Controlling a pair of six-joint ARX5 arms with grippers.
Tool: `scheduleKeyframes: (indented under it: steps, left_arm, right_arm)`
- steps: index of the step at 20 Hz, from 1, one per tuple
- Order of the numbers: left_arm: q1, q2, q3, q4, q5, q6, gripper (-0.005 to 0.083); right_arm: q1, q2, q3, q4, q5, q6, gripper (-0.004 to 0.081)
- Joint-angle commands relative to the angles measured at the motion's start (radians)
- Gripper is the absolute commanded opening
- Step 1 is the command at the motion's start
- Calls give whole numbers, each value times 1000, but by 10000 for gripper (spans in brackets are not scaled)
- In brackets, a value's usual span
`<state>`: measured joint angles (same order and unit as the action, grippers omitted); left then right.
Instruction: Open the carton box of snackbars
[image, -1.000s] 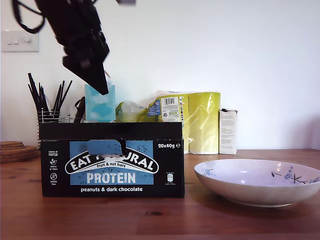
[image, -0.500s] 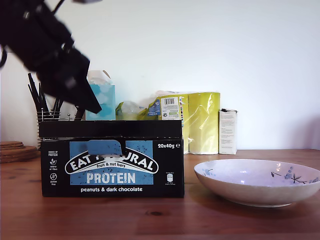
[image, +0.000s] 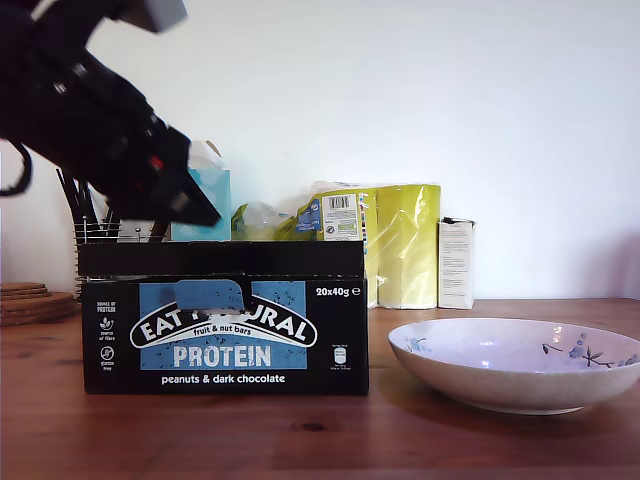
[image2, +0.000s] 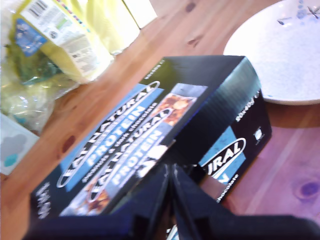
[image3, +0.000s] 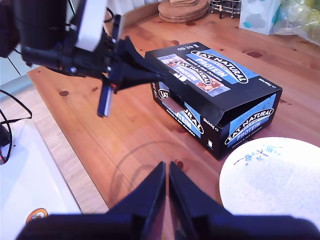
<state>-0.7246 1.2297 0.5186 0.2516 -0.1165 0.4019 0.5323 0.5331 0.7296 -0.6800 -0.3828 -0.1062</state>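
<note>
The carton box (image: 224, 317) stands on the wooden worktop (image: 320, 430), just beside the bowl (image: 520, 362) at the exterior view's right. My first end effector (image2: 170, 172), fingers pressed together, hovers over its lid edge, apparently apart. My second end effector (image3: 167, 167), likewise closed, holds nothing.

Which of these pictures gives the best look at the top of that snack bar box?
The second wrist view: it looks down on the whole carton box, showing its printed top, front and one end. The first wrist view shows the top nearer but blurred, partly behind my first gripper. The exterior view shows only the black front panel and the lid's edge.
</note>
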Motion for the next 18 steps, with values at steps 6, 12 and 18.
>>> scheduleKeyframes:
  steps: [6, 12, 18]
  left_arm:
    - [3, 130, -20, 68, 35, -14, -19]
    - [13, 228, -20, 130, 34, -41, -19]
    - [13, 270, -20, 224, -28, -58, -19]
  right_arm:
    - [4, -2, -9, 9, 0, -8, -13]
    - [4, -2, -9, 10, 0, -22, -13]
    - [4, -2, -9, 8, 0, -22, -13]
